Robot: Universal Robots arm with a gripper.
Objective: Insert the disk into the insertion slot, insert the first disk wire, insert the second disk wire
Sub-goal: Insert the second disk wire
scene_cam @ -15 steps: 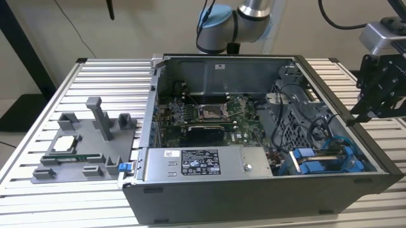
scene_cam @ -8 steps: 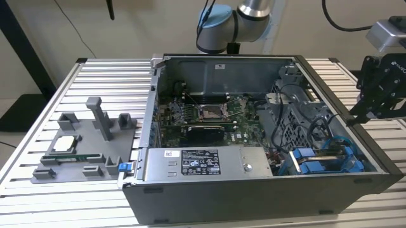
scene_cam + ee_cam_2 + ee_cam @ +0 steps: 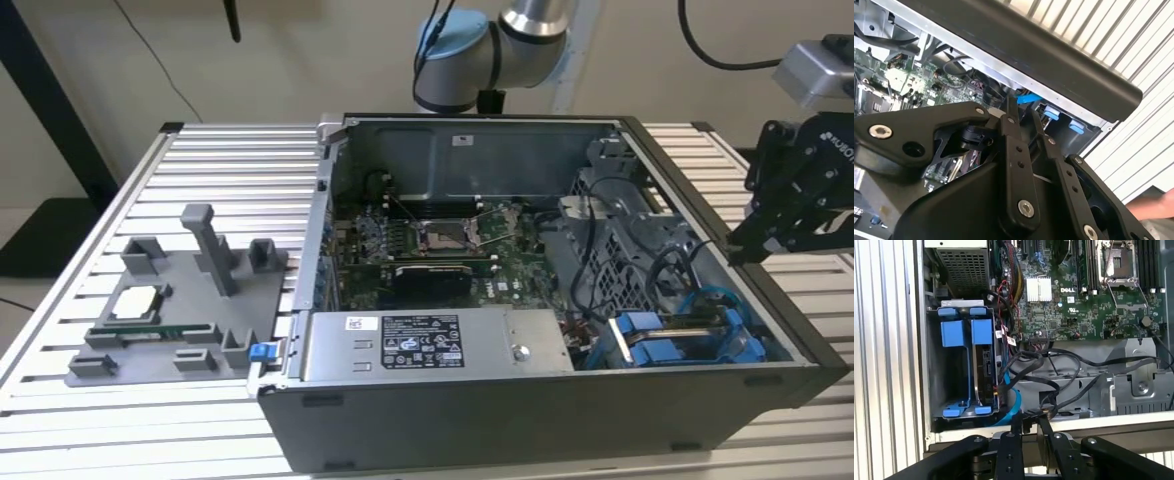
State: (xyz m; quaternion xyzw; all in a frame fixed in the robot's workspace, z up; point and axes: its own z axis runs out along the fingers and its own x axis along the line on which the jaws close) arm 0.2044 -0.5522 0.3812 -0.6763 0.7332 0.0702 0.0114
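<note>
First wrist view: the disk stands on edge in the insertion slot, in the compartment beside the motherboard; the neighbouring compartment looks bare. The disk's long axis runs straight away from the gripper, which sits just outside the case wall. Jaw state: open. A blue cable and black wires crowd the disk's near end, leaving little open room
</note>
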